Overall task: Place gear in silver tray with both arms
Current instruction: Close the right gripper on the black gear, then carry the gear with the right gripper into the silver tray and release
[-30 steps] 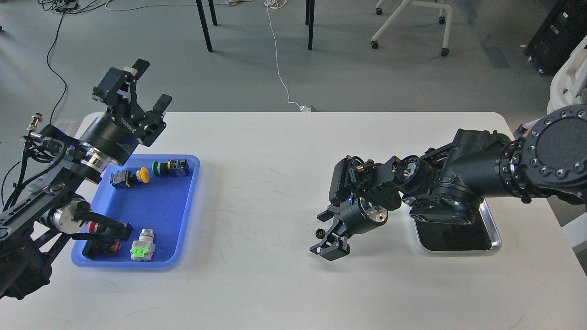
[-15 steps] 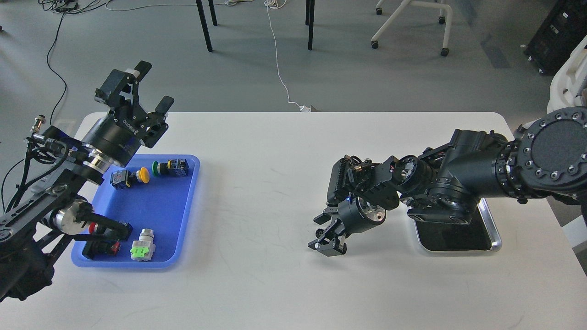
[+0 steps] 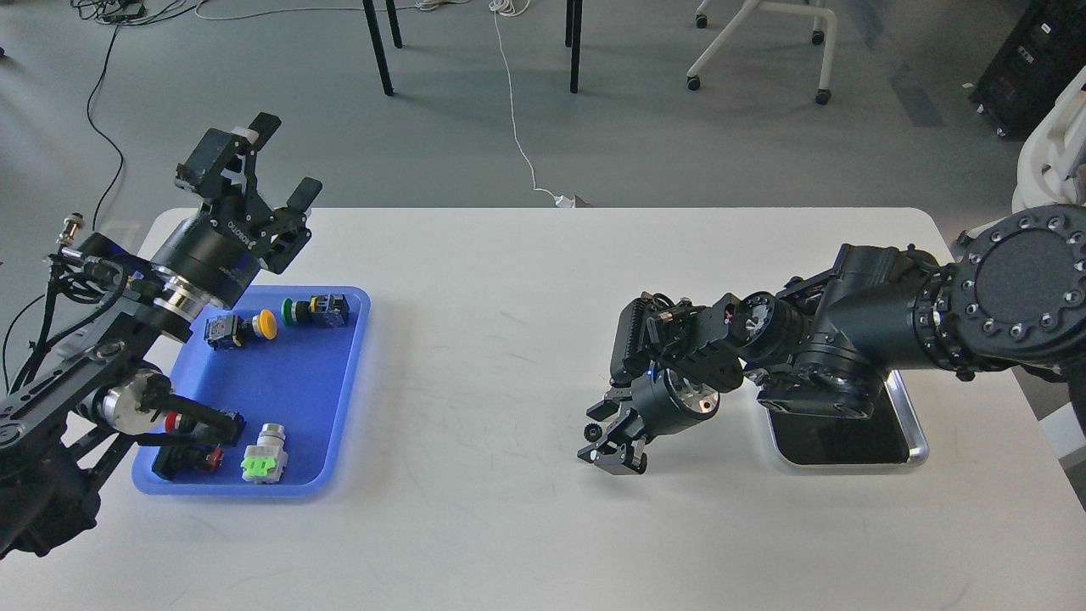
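The gear (image 3: 590, 433), small, rigid and probably light, lies on the table (image 3: 509, 339) at my right gripper (image 3: 612, 434), whose jaws bracket it, closure uncertain. Grip across the toothed rim. Left gripper (image 3: 271, 161) jaws apart, empty.

Head view: high, looking forward and down | white table (image 3: 509, 339) fills the middle distance | left arm (image 3: 127, 322) enters lower left, right arm (image 3: 891, 331) from right | grey floor (image 3: 645, 144) beyond the far edge
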Robot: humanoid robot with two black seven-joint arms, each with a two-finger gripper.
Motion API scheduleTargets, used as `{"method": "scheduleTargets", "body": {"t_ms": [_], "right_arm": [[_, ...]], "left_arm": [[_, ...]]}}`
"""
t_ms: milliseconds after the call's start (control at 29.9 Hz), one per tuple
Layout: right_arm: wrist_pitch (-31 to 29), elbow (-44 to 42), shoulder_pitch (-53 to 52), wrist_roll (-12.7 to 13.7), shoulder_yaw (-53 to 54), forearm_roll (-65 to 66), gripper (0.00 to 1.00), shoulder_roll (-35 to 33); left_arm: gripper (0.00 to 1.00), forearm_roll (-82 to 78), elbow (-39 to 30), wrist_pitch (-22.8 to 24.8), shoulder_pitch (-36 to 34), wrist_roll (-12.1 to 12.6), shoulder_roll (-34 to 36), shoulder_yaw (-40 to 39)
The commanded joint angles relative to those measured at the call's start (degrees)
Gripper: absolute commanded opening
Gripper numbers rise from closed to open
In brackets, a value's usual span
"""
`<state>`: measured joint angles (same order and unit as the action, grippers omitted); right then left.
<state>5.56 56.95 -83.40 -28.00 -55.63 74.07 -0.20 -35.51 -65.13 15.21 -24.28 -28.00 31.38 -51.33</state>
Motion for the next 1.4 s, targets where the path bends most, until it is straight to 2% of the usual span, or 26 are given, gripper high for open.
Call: {"method": "scheduleTargets", "body": {"t_ms": [0, 100, 267, 468, 835, 1036, 1370], "right_arm": [[0.0, -0.2, 0.1, 0.0, 0.0, -0.2, 0.49, 0.1], [0.0, -0.2, 0.1, 0.0, 0.0, -0.2, 0.48, 0.1], [0.0, -0.2, 0.1, 0.0, 0.0, -0.2, 0.33, 0.1], [-0.1, -0.1, 0.0, 0.0, 0.0, -0.2, 0.26, 0.2], [0.0, 0.3, -3.2, 0.0, 1.0, -0.6, 0.22, -0.6], [-0.3, 2.1, -8.0, 0.0, 3.2, -0.6, 0.23, -9.3], [-0.4, 6.6, -7.5, 0.0, 0.0, 3.9, 0.23, -29.1]], "left_arm": [[0.98, 0.0, 0.0, 0.0, 0.0, 0.0, 0.0, 0.0], [0.98, 0.0, 0.0, 0.0, 0.0, 0.0, -0.1, 0.0], [0.98, 0.0, 0.0, 0.0, 0.0, 0.0, -0.1, 0.0], [0.98, 0.0, 0.0, 0.0, 0.0, 0.0, -0.1, 0.0], [0.98, 0.0, 0.0, 0.4, -0.1, 0.0, -0.1, 0.0], [0.98, -0.1, 0.0, 0.4, 0.0, 0.0, -0.1, 0.1], [0.98, -0.1, 0.0, 1.1, 0.0, 0.0, -2.0, 0.5]]}}
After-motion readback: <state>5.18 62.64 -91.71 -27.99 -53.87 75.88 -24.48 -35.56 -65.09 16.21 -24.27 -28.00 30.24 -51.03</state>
